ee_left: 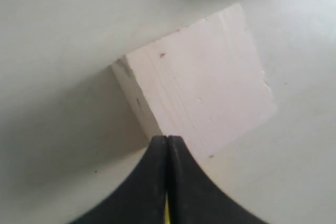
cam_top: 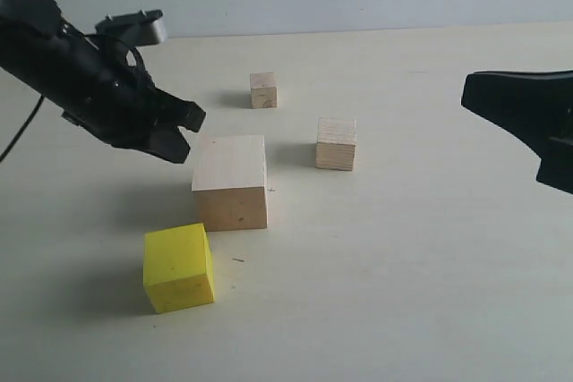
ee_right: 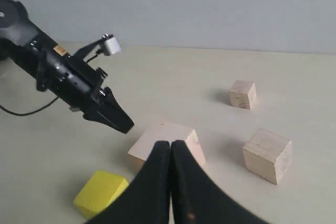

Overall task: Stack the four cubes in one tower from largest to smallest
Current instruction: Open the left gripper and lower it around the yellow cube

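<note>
nothing is stacked yet: all four cubes sit apart on the table. the large pale cube is at the centre of the exterior frame, the yellow cube just below and left of it, near but not touching. the medium wood cube lies right of centre and the smallest cube above centre, toward the back.

the left gripper hangs just beside the upper left corner of the large cube, its jaws pressed together and holding nothing; its wrist view shows the closed tip over that cube's near edge. the right gripper is at the right edge of the exterior frame, well apart from every cube, likewise clenched and empty.

the large cube already serves as the base, so the step in hand is probably fetching the yellow one, and the left arm is the nearer. to do it well, spread the jaws before descending, not over the cube. the yellow cube sits slightly turned, so rotate the wrist until the fingers meet two opposite flat faces, not corners. grip around mid-height, lift clear of the base's top edge, centre it above, lower until it rests flat, then let go without nudging the base.
</note>
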Controlling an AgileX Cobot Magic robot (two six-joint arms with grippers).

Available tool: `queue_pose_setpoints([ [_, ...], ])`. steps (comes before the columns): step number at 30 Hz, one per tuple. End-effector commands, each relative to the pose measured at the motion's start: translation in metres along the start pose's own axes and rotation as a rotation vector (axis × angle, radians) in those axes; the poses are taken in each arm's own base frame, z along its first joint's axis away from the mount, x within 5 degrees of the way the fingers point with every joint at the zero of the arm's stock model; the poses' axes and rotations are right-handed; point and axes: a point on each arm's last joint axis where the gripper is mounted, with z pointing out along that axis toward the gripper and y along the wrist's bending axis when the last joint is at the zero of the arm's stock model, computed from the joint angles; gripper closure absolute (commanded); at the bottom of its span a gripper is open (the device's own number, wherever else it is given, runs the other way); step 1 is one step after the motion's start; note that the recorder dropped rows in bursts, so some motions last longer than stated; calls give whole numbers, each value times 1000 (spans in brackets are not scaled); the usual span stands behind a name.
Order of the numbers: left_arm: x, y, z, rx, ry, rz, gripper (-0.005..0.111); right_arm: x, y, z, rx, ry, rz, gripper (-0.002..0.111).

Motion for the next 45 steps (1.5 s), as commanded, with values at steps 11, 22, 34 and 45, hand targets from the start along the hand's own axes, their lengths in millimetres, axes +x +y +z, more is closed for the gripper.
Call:
queue_pose_setpoints([
  [11,39,-31,-72,72,211,338,102,-1,1,1,-5,11,-15,108],
  [22,50,-67,-54,37,305,681,44,0,6,1,-64,22,-18,108],
  [34,47,-66,-51,-34,288,852,30,2,12,-2,-115,40,-38,108],
  [45,39,-60,-26,-32,294,913,26,5,7,-3,-49,73,-38,108],
])
